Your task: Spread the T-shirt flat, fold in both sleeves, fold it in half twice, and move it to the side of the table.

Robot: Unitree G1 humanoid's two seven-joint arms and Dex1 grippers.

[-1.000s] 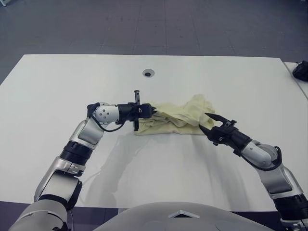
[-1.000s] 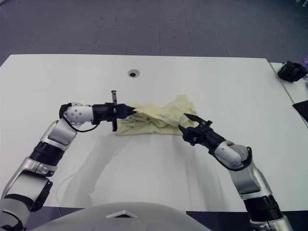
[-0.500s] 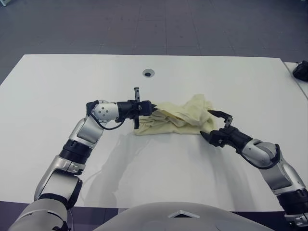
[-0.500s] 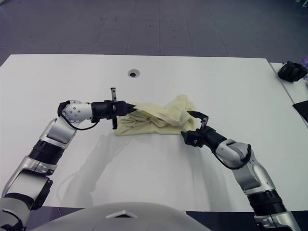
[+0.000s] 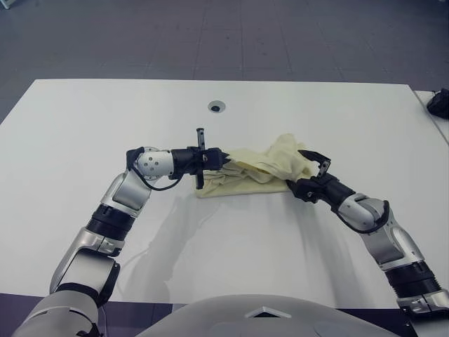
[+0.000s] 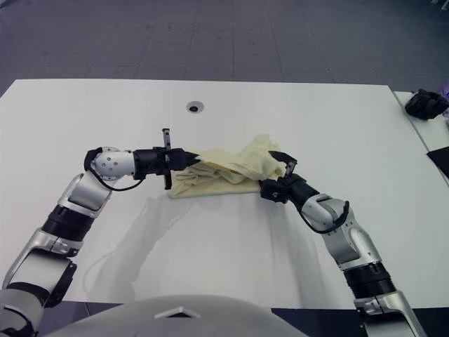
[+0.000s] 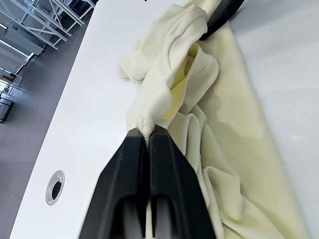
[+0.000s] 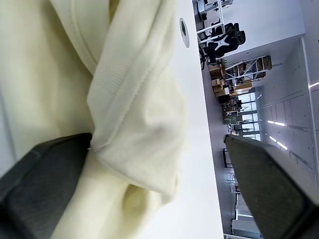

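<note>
T-shirt (image 5: 256, 172) is bunched in a crumpled heap on the table (image 5: 105, 119), robot-side of the grommet (image 5: 217, 107) and offset to its right. Not spread yet.

Left gripper (image 5: 223, 161), almost straight robot-ward of the grommet, is clamped on a thin pinch of fabric at the heap's left end. Right gripper (image 5: 309, 172), further right of the grommet, has its jaws apart, straddling a thick ribbed fold at the heap's right end, not closed on it.

Handling, my read: light, limp knit with no stiffness, so it will sag and drag on the table and layers will cling together. Low slip risk once pinched, nothing fragile. Best hold is a hem or seam edge, single layer if possible. Grabbing the doubled fold risks lifting the whole wad instead of opening it.
</note>
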